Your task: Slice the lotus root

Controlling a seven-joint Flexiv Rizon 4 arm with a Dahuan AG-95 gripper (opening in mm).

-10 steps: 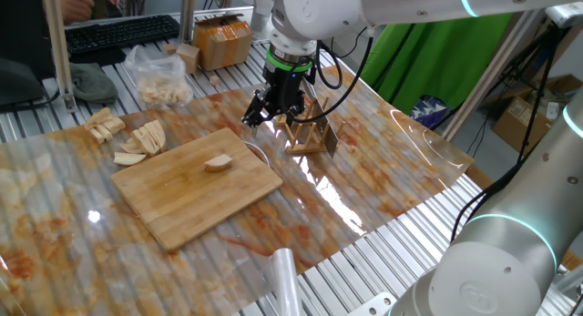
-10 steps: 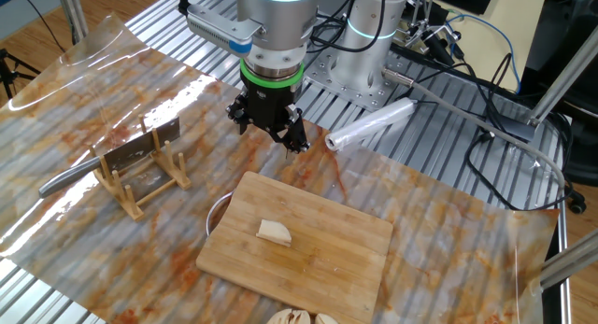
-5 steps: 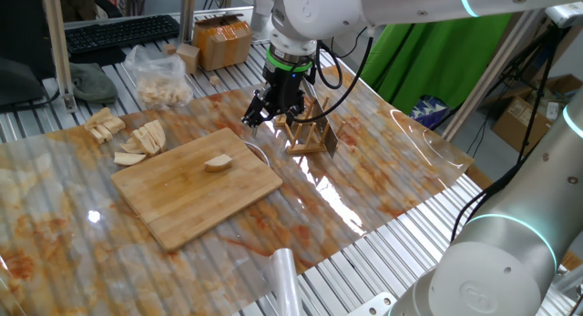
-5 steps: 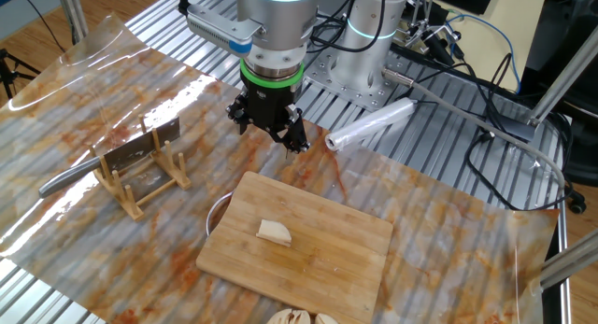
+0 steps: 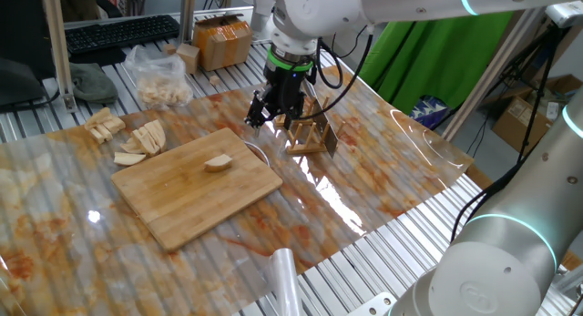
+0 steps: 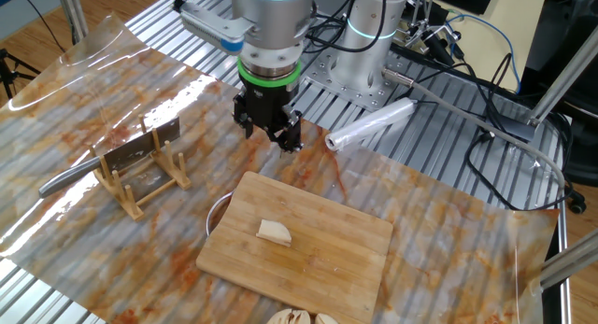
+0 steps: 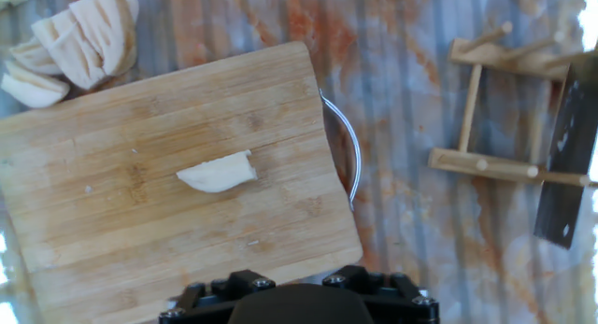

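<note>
Two fixed cameras face the cutting board from opposite sides, high, mid-distance. Hand camera looks straight down, close; all share the board.

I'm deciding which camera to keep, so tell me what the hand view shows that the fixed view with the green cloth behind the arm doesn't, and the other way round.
Only the hand view looks straight down on the metal ring sticking out from under the cutting board's edge, and it shows the fingers at its bottom edge.

Only the fixed view shows the whole gripper, open and empty above the table, plus the keyboard, the bag of pieces and the cardboard box.

Both show the lotus root piece on the board, the cut slices beside it, and the cleaver on its wooden rack.
</note>
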